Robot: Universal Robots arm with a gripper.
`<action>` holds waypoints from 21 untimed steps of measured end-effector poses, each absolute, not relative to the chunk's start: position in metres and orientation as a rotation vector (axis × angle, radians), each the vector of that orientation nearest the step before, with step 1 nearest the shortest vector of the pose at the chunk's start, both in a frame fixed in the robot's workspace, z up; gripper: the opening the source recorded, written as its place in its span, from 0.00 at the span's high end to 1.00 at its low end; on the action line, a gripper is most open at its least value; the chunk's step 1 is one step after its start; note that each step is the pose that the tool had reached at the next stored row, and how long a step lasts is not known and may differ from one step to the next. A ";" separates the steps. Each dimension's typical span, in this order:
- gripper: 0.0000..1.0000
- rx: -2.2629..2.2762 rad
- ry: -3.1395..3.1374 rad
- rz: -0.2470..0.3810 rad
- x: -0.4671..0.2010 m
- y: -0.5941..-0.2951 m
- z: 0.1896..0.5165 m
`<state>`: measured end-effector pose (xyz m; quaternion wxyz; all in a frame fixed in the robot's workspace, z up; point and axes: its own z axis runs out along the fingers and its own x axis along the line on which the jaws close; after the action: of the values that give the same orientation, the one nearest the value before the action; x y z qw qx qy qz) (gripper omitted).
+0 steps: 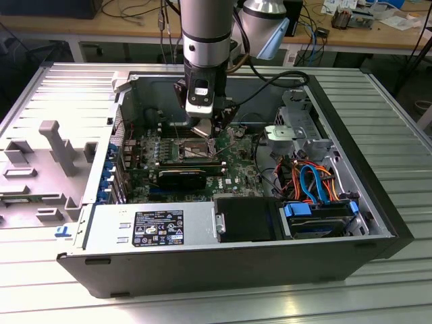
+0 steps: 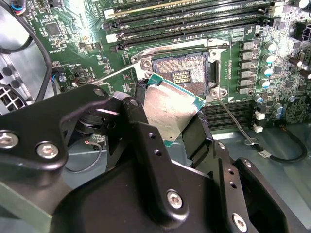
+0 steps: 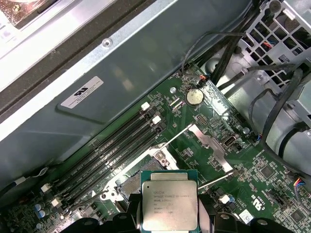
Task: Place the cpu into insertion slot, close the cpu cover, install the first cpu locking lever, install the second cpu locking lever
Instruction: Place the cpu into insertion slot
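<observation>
We carry the square silvery-grey metal cpu (image 2: 170, 109).
Our jaws clench it, tilted just above the dark silver-rimmed insertion slot (image 2: 182, 73), eleven o'clock from the black case's (image 1: 236, 270) middle.

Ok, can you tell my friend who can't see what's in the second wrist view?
Black jaws grip the silvery cpu by two edges, holding it tilted over the open slot, not yet seated. Around them lies the green motherboard with long black memory slots.
</observation>
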<state>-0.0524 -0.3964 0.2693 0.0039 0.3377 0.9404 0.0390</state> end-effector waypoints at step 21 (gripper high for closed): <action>0.45 1.097 2.932 0.122 -0.052 -0.396 0.269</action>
<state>-0.0524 -0.3964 0.2687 0.0044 0.3503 0.9358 0.0389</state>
